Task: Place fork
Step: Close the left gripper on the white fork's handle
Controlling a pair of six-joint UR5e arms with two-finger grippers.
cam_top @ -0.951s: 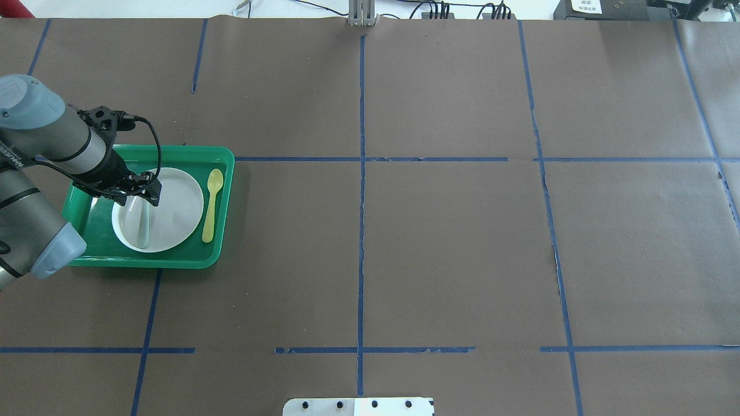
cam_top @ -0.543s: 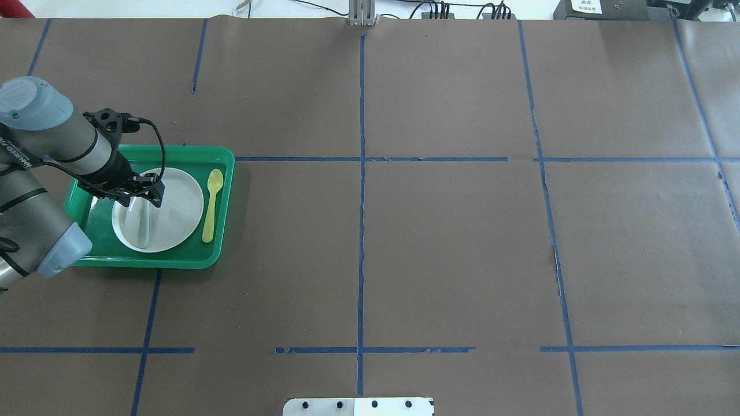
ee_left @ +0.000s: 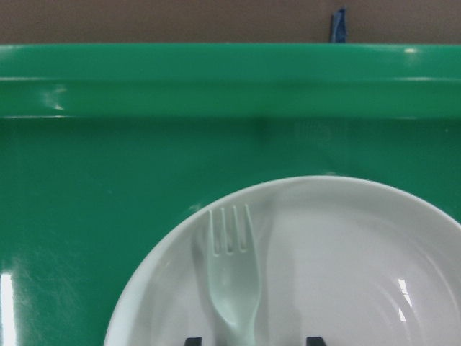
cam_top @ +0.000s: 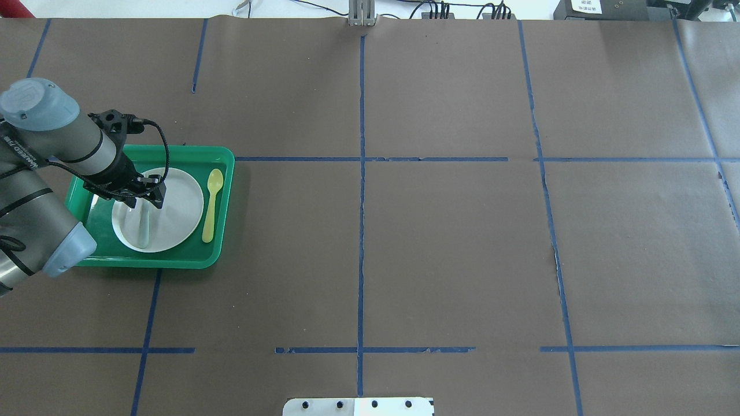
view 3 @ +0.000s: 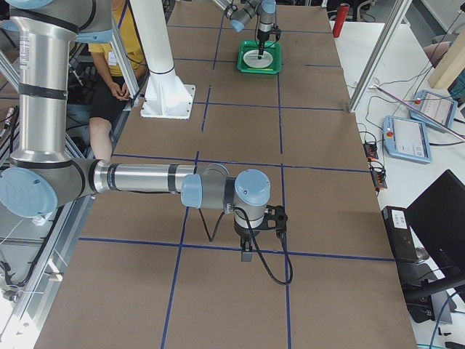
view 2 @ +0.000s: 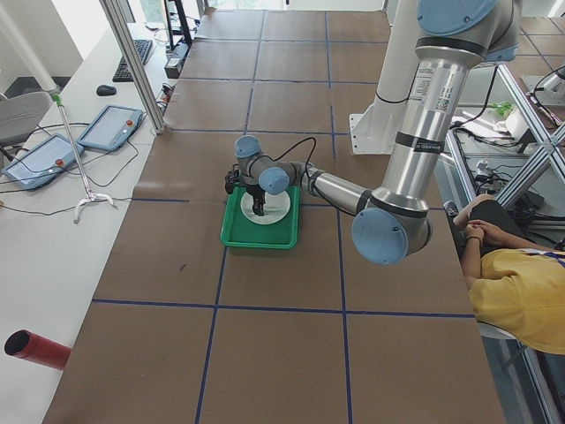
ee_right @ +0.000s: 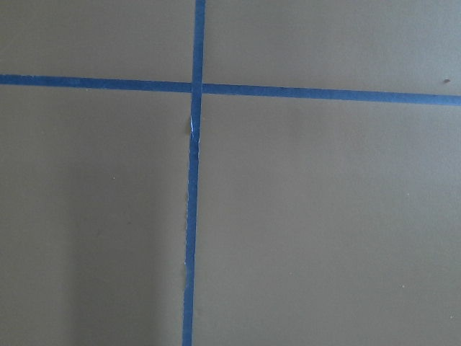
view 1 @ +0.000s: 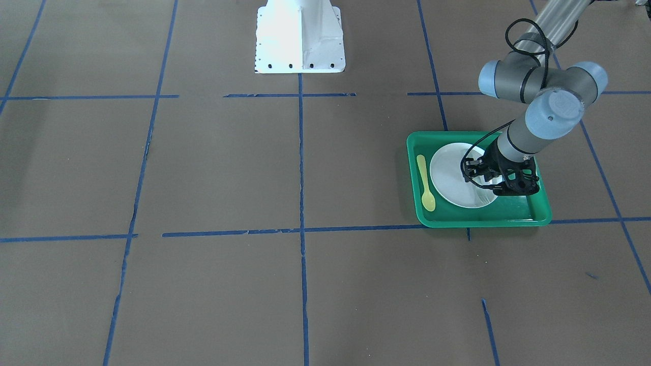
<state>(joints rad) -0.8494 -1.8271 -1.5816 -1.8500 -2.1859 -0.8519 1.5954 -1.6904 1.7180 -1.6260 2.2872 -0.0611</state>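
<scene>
The pale fork (cam_top: 142,222) lies flat on the white plate (cam_top: 179,202) in the green tray (cam_top: 224,173), on the plate's left part. In the left wrist view the fork (ee_left: 232,288) points its tines at the tray's wall (ee_left: 216,79). My left gripper (cam_top: 143,197) hangs over the fork's handle. Its fingertips (ee_left: 191,339) stand apart on either side of the handle without touching it; it is half open and closing. My right gripper (view 3: 245,253) shows only in the exterior right view, over bare table; I cannot tell its state.
A yellow spoon (cam_top: 211,202) lies in the tray to the right of the plate in the top view, to its left in the front view (view 1: 424,182). The robot's white base (view 1: 300,35) stands at the table's near edge. Blue tape lines cross the brown table cover.
The left arm has shifted slightly while its gripper stays over the plate. The fork lies in the same place on the plate.
</scene>
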